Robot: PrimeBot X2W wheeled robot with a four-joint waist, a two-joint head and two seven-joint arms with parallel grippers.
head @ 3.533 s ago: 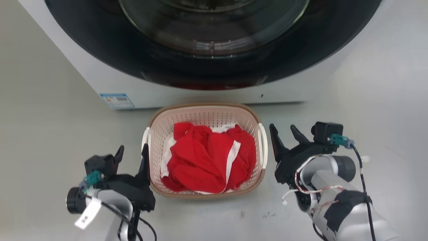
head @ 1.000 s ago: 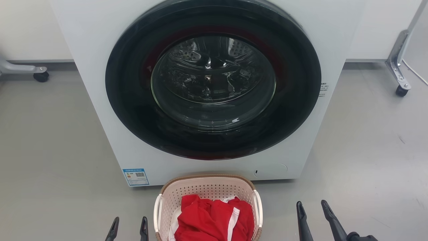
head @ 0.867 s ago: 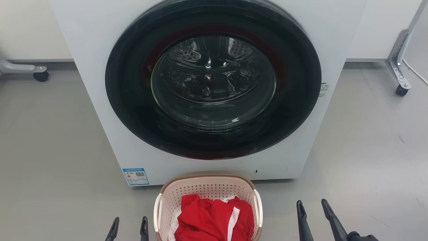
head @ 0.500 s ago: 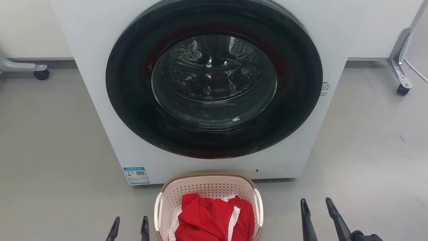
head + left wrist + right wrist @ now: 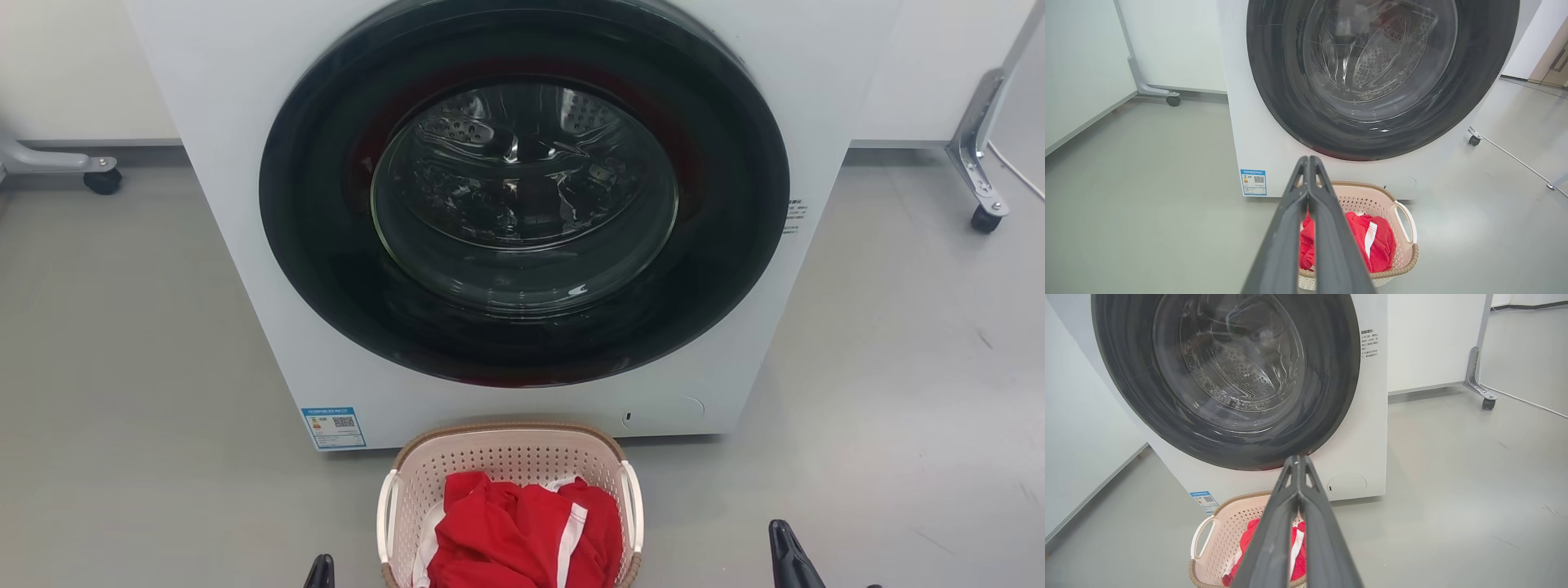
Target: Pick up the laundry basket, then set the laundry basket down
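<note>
Cream perforated laundry basket (image 5: 506,461) w/ brown rim

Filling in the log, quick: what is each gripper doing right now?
Left gripper: closed, holding nothing.
Right gripper: closed, holding nothing.

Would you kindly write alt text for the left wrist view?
A cream laundry basket holding red clothing sits on the grey floor before a white washing machine, its round door shut. The left claw, fingers pressed together, rises in the foreground, holding nothing.
</note>
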